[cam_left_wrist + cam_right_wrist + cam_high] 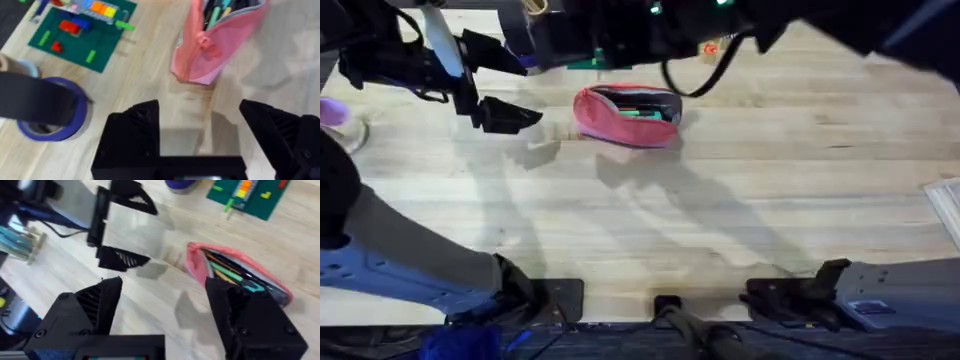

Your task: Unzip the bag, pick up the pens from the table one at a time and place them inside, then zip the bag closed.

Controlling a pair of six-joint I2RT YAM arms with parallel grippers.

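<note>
Spreading across every view is the large light-coloured wooden plank table [720,220], its grain running lengthwise and soft shadows of the arms falling over it. Near its far edge stands a green building-brick baseplate [80,35] carrying red, orange and blue bricks, with a roll of purple tape [55,117] just beside it.

The oblong pink fabric pouch [625,115] lies on the table toward the far side, its zipper open and the dark lining showing. Slim dark and green pens [232,272] rest inside the opening.

The left gripper [485,80], with black fingers, hovers just left of the bag, jaws spread wide and holding nothing; bare wood shows between its fingers [132,132] in the left wrist view. The right gripper [162,310] is likewise wide open and empty, above the table near the pouch, with the left gripper visible beyond it.
</note>
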